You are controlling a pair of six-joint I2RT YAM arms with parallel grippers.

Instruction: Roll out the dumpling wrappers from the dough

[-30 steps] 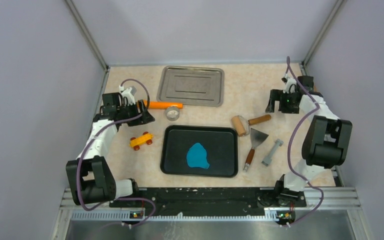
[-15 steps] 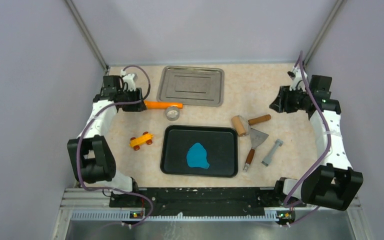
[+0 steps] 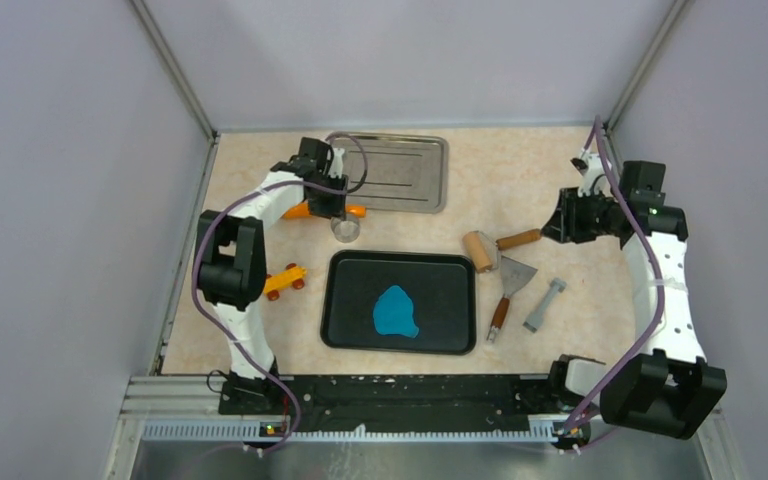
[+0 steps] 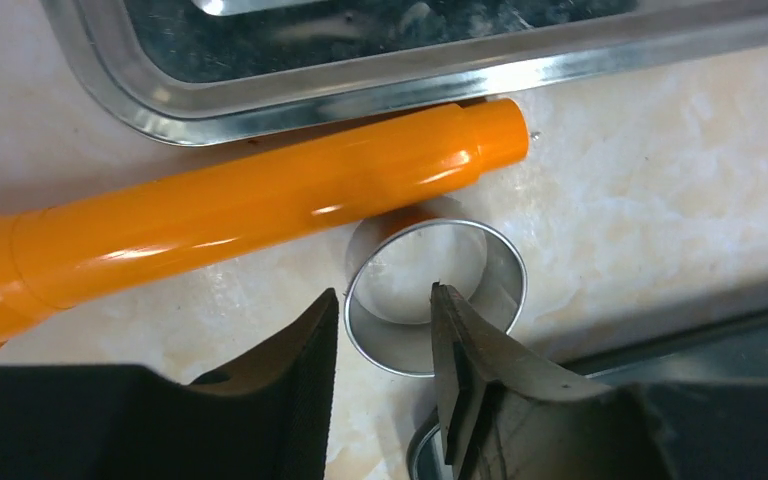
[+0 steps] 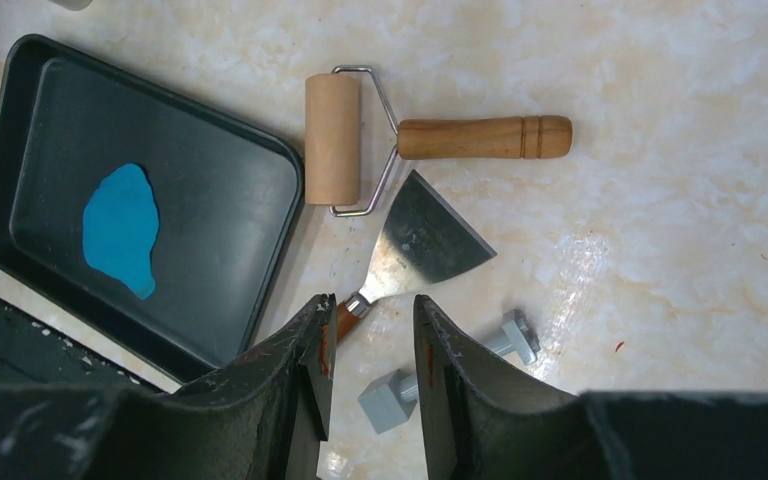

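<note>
Left gripper (image 4: 385, 293) part open, ring cutter (image 4: 390, 352) wall between its fingers, arm stretched far forward, wrist beside orange cylinder (image 4: 240, 215), right gripper (image 5: 370, 300) narrowly open, empty, above scraper (image 5: 430, 240), arm extended along right edge, dough (image 3: 395, 312) flat in black tray (image 3: 329, 300).

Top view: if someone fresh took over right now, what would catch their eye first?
The bright blue dough, lying flat in the black tray at table centre. Next, the left gripper, open at the metal ring cutter beside the orange cylinder, and the right gripper, hanging open near the wooden roller.
</note>
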